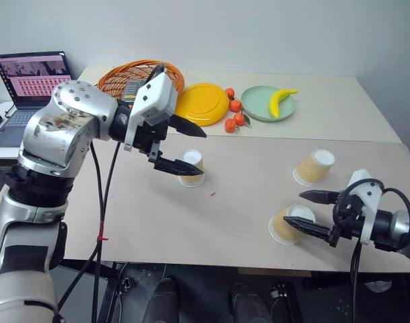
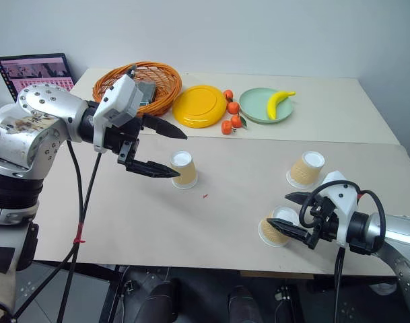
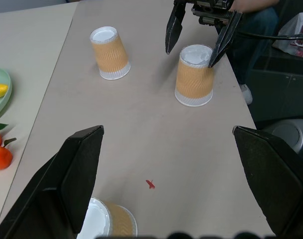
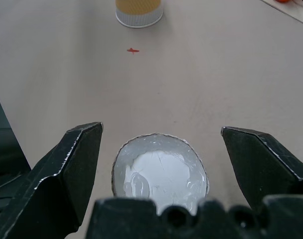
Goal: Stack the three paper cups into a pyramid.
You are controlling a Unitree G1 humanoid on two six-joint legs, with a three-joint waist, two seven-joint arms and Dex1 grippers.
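A pale beige table (image 1: 191,222) fills the scene, made of two tops pushed together with a seam running across beyond both grippers, and a plain light wall stands behind it. Off the far left corner, behind the left arm, an open laptop (image 1: 29,84) sits on a lower surface. On the far tabletop, just beyond the left gripper (image 1: 184,148), an orange wicker basket (image 1: 114,81) holds something dark that cannot be made out; beside it lies a yellow plate (image 1: 201,104), bare, then a cluster of small tangerines (image 1: 235,114), then a green plate (image 1: 262,108) carrying one banana (image 1: 282,99). The left gripper hangs above the table with its two black fingers spread wide and nothing between them; one cup (image 1: 191,168) stands upside down on the table right at its lower fingertip, whether touching cannot be told. The right gripper (image 1: 319,215) is low near the front edge, its fingers also wide apart and gripping nothing, reaching to either side of a second upturned cup (image 1: 289,225), whose white base sits in the gap between them in the right wrist view without visible contact. The third cup (image 1: 312,167) stands inverted just beyond the right gripper, apart from it. A tiny red speck (image 1: 213,195) lies on the table between the two grippers.
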